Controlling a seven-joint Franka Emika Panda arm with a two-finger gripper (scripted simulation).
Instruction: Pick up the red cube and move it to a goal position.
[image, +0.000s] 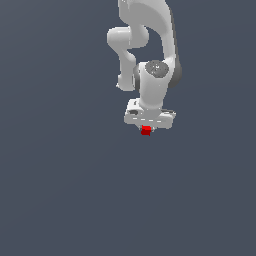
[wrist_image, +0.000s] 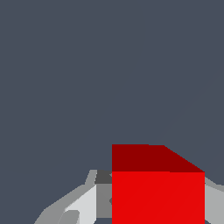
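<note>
The white robot gripper (image: 146, 129) is clamping the small bright red plain-faced cube (image: 146, 131) between its fingers (wrist_image: 87, 201), which are showing only partly, cut off behind the cube in the wrist view.

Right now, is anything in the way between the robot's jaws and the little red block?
No. The red cube already sits between the jaws of the gripper, with light fingers flanking it. Nothing else shows around it.

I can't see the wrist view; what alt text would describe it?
A small bright red plain-faced cube fills the lower part of the picture, sitting between the white robot gripper's grey-white fingers. Everything behind is a plain dark blue-grey background.
</note>
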